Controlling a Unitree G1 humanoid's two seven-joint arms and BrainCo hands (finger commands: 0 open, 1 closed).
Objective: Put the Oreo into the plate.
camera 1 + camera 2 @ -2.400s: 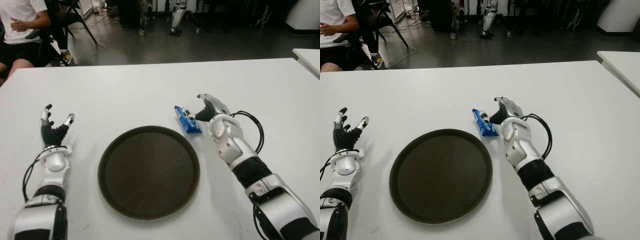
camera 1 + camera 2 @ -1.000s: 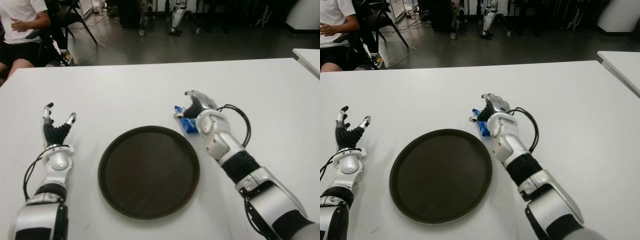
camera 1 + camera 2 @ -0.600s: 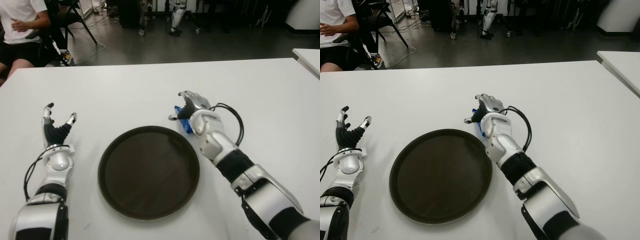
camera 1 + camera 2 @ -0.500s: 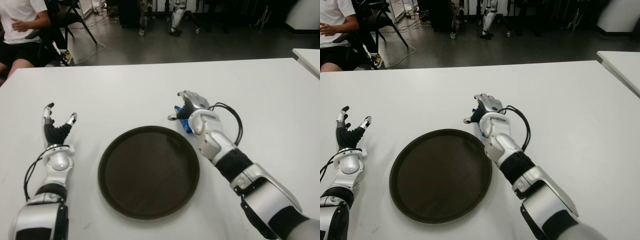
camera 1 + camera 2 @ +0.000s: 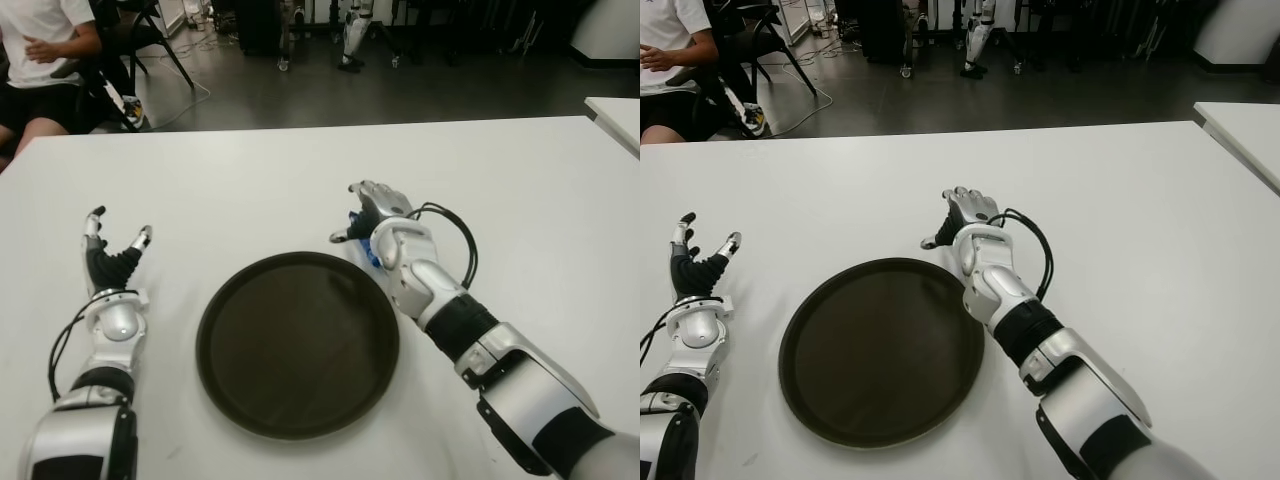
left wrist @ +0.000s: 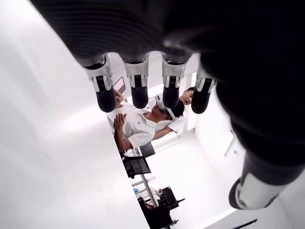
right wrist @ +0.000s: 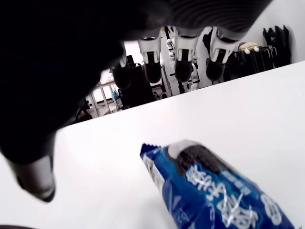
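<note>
Right hand [image 5: 375, 212] arched, fingers spread, directly over blue foil Oreo pack [image 7: 214, 195] lying on white table [image 5: 250, 190] beside round dark plate [image 5: 297, 343].

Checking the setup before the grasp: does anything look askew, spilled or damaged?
Nothing stands out. The Oreo pack lies intact on the table under the open right hand, beside the plate. The left hand shows left of the plate.
</note>
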